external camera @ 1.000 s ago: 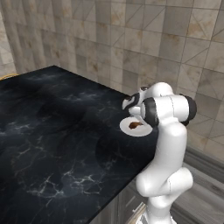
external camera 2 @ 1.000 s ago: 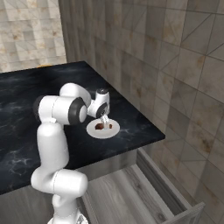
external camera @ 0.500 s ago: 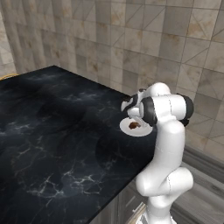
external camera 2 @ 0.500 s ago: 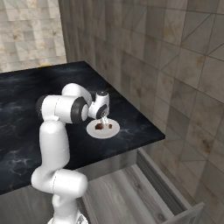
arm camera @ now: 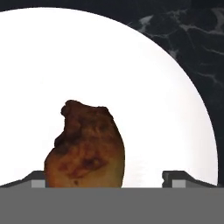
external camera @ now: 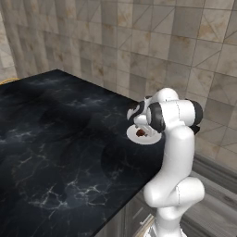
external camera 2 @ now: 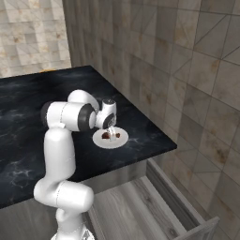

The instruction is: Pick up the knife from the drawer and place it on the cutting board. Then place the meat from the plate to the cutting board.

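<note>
At the bottom of the hand view the end effector (arm camera: 107, 178) stood with its jaws spread wide, gripping nothing, the two fingertips either side of the meat (arm camera: 85, 146). One piece of meat lay on one white plate (arm camera: 175, 109), low and centre in that frame. In the right base view the plate (external camera 2: 101, 140) sat mid-frame near the edge of the dark marbled surface (external camera 2: 33, 98), and one drawer (external camera 2: 140, 211) hung open at lower right. By my reckoning the meat step was only starting: not yet lifted, its transfer to the cutting board left.
</note>
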